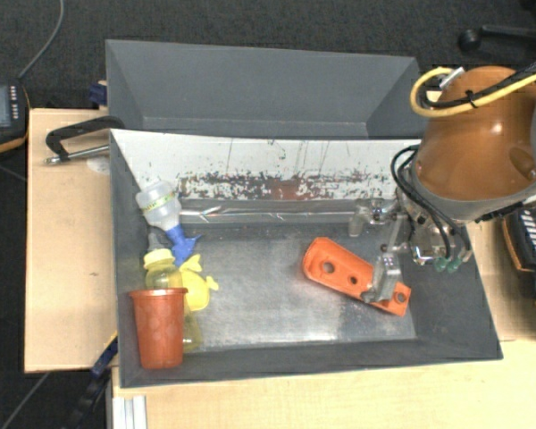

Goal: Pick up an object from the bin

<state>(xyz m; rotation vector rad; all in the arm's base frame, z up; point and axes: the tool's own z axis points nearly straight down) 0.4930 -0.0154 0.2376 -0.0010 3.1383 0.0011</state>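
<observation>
Where the bin (447, 347) comes closest, at its left corner, a reddish-brown cup (161, 327) stands upright against a small heap of yellow, blue and clear plastic things (180, 257). Farther in, right of the middle, a flat orange plastic bar (335, 266) with dark holes lies slanting down rightward. The gripper (386, 286) is down at its right end; whether the pincer is spread or closed cannot be told.

Grey bin (250, 307) holds orange bracket (338, 269), red cup (161, 327), yellow toy (194, 281).

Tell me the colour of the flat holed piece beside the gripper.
Orange; the piece shows best in the camera view.
</observation>
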